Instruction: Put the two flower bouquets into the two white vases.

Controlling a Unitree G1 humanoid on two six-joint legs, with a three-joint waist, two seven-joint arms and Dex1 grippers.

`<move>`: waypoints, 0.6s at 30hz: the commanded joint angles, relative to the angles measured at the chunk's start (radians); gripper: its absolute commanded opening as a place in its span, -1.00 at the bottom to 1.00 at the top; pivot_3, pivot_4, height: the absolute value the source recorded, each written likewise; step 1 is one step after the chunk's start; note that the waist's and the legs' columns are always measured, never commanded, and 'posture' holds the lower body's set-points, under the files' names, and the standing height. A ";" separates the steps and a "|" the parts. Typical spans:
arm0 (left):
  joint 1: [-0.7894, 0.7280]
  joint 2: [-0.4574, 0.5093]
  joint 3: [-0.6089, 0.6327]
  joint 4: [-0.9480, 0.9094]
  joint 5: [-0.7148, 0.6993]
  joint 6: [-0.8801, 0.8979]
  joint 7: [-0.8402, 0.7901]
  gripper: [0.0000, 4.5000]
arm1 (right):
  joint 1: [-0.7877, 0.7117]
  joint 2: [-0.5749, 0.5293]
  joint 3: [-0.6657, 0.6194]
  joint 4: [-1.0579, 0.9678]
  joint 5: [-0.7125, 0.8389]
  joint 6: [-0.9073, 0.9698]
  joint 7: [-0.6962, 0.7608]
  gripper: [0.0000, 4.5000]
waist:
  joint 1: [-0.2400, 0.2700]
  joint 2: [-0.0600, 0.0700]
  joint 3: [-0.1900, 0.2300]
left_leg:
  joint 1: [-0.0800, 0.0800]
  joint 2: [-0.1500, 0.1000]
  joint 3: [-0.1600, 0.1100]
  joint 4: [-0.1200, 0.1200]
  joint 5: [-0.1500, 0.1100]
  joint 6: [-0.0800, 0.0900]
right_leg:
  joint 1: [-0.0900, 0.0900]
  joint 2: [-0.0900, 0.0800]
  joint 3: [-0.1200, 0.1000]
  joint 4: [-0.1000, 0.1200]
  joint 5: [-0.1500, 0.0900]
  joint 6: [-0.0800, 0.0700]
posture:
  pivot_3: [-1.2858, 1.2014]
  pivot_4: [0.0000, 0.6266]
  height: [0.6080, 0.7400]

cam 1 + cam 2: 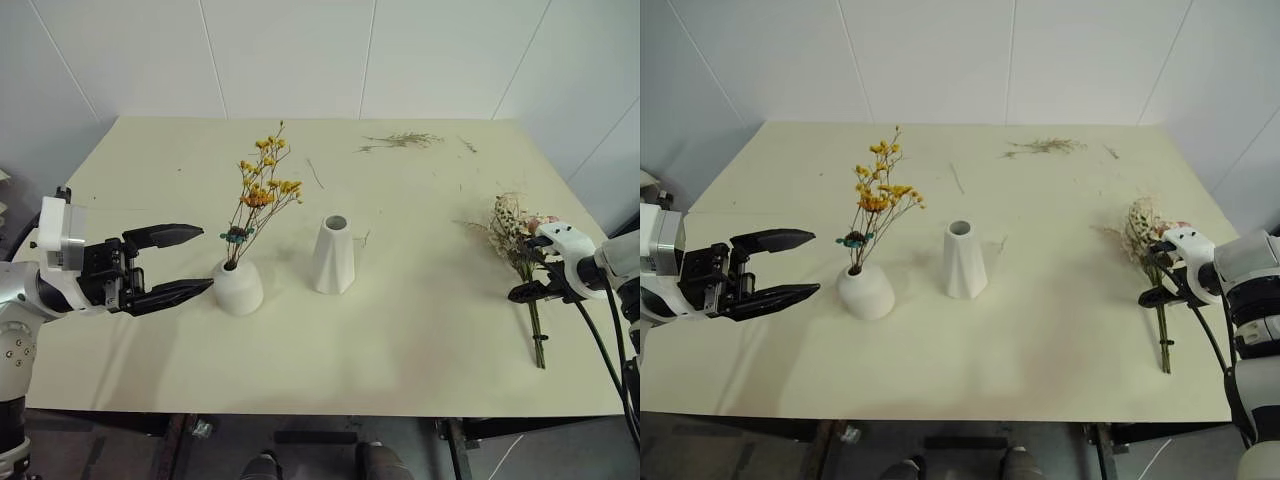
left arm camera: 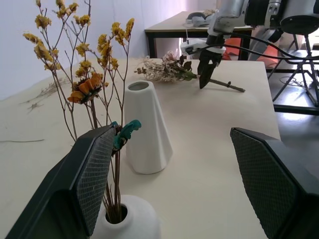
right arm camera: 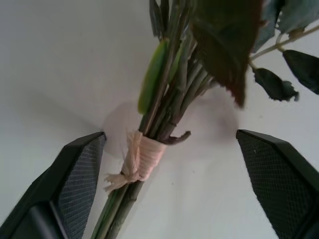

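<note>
Two grippers are seen over the table (image 1: 420,330). The right gripper (image 3: 164,184) is held with its fingers apart on either side of the cream-pink bouquet (image 1: 520,240), just above the pale raffia tie (image 3: 142,158) on its stems; no contact with the stems can be made out. That bouquet lies flat near the table's right edge. The left gripper (image 1: 175,265) is held level with its fingers apart, empty, just beside the squat vase (image 1: 238,287), in which the yellow bouquet (image 1: 262,185) stands upright. The tall vase (image 1: 334,255) stands empty just to the right. Loose twigs (image 1: 400,141) lie at the far edge.
</note>
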 commanded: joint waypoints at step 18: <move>-0.165 0.012 -0.102 0.174 0.047 -0.036 -0.088 0.77 | -0.036 0.141 -0.473 -0.149 0.221 -0.229 -0.106 -0.96 | -0.010 0.000 0.000 | 0.000 0.000 0.000 0.005 0.000 0.000 | 0.002 0.001 0.001 0.001 0.004 0.002 | 0.03 -0.52 1.00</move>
